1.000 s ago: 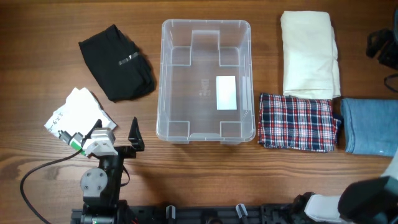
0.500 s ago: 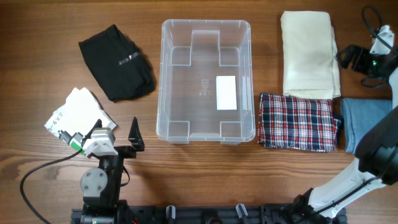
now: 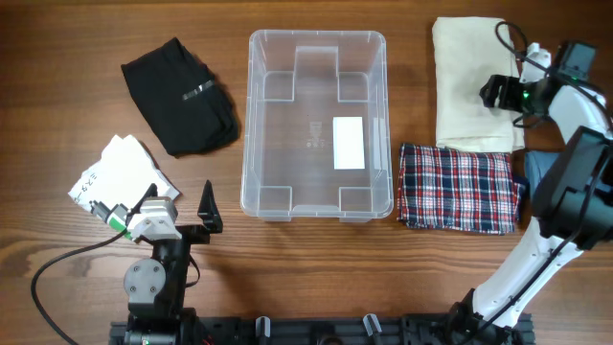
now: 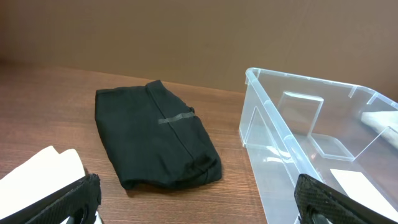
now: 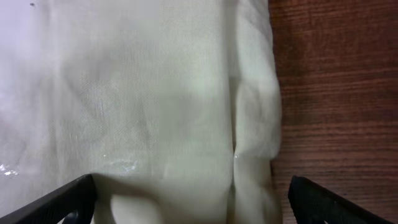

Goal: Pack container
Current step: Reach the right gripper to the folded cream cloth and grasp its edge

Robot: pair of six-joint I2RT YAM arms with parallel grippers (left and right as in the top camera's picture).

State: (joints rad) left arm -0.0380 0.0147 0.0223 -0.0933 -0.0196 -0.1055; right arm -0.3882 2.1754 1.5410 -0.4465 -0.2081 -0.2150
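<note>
Container [image 3: 316, 36], white label [image 3: 348, 143], writing seemingly illegible

Cream cloth [image 3: 471, 81], red-blue plaid cloth [image 3: 456, 188], black garment [image 3: 180, 96], clear container [image 3: 317, 123].

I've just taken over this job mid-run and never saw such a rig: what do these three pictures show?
Two robot arms at a wooden table, each ending in a two-finger gripper. The wide picture is from a camera overhead; the other two are from wrist cameras, fingers in the bottom corners. In the middle stands a clear plastic container, empty but for a white label. Left of it lie a folded black garment and a white packet; right of it, a cream cloth, a plaid cloth and a blue cloth. Both grippers are open and hold nothing: the left gripper faces the black garment, the right gripper is above the cream cloth.
</note>
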